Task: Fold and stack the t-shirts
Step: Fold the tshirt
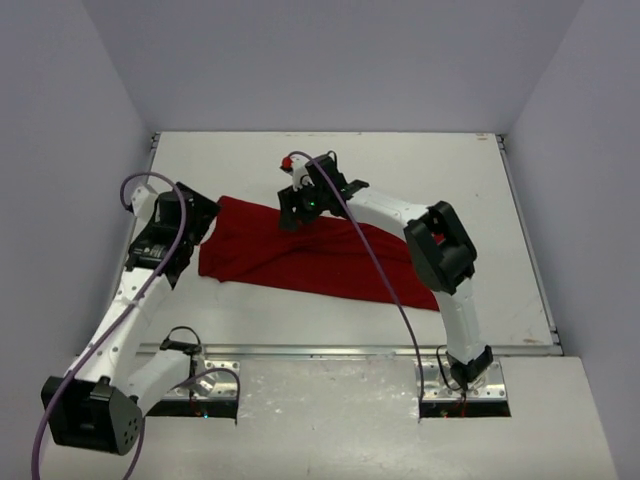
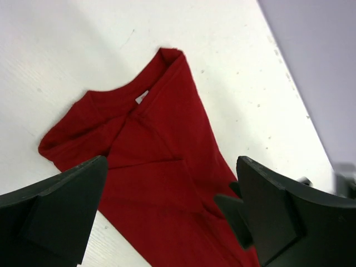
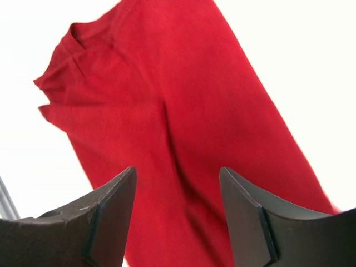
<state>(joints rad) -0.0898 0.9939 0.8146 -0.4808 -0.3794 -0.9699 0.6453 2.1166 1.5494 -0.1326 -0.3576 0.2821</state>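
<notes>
Both empty: left gripper [image 2: 167, 192] spread wide, right gripper [image 3: 178, 186] parted. T-shirt [image 1: 300, 255] looks folded lengthwise; pinch end corners evenly, fold across.

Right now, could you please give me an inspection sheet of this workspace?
Surface: white table, bare around the garment.
Job's things: one deep-red t-shirt, lying wrinkled in a long band across the table; no stack seen.
Clutter: none seen.
Grippers: left hand open above the shirt's collar end, holding nothing; right hand open above the shirt, holding nothing.
Cables: a purple cable runs along the right arm and passes over the shirt; another follows the left arm.
Surroundings: pale walls on three sides; metal rail at the near edge.
</notes>
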